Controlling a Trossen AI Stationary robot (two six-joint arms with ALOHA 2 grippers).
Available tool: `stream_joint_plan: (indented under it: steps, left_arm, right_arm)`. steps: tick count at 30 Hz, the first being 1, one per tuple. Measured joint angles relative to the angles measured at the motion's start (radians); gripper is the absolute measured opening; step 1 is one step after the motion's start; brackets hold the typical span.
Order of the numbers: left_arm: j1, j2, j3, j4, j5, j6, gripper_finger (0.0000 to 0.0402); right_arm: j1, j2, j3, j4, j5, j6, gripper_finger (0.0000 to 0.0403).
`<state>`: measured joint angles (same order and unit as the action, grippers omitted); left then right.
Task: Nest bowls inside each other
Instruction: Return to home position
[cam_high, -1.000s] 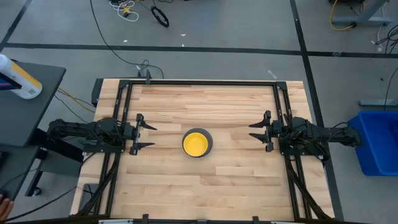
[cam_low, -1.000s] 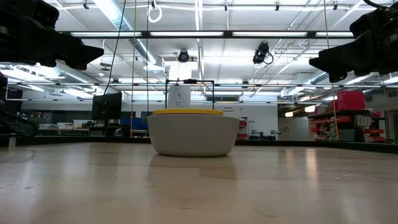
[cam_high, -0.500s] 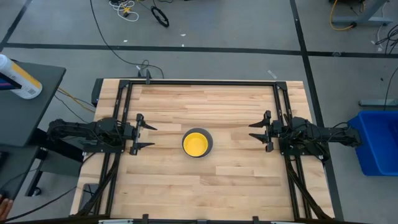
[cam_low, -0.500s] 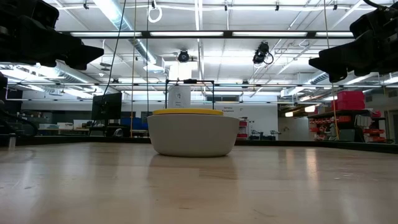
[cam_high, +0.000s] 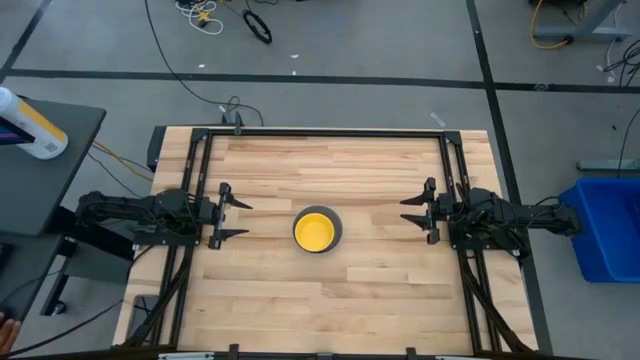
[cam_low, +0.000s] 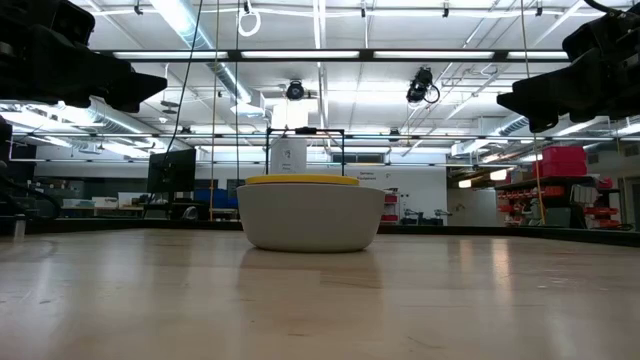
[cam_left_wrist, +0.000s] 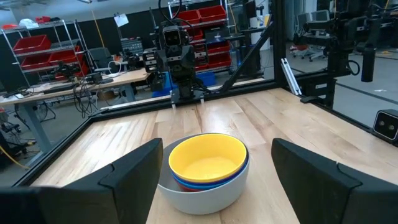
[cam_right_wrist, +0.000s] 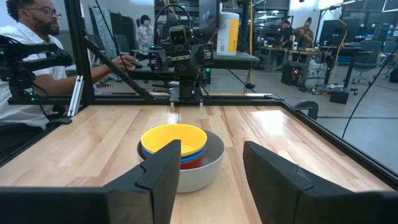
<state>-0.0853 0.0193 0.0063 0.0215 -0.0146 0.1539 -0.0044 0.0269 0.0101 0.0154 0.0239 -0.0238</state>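
One stack of nested bowls stands on its base at the middle of the wooden table (cam_high: 320, 290). The grey bowl (cam_low: 311, 218) is outermost, the yellow bowl (cam_high: 315, 233) is innermost, and rims of a red bowl (cam_right_wrist: 191, 163) and a blue bowl (cam_left_wrist: 208, 182) show between them. My left gripper (cam_high: 236, 219) hovers open at the table's left, pointing level at the stack from well away. My right gripper (cam_high: 412, 211) hovers open at the table's right, likewise well away from the stack.
A black frame (cam_high: 325, 133) runs along the table's far edge and sides. A blue bin (cam_high: 608, 228) stands on the floor to the right of the table. People sit at desks beyond the table in the right wrist view.
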Motion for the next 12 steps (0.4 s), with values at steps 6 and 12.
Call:
stream_joint_plan:
  steps: [6,12]
  left_arm:
    - [0.0,0.0,0.0,0.0,0.0,0.0,0.0307]
    - [0.0,0.0,0.0,0.0,0.0,0.0,0.0307]
  right_arm:
    - [0.0,0.0,0.0,0.0,0.0,0.0,0.0188]
    - [0.0,0.0,0.0,0.0,0.0,0.0,0.0197]
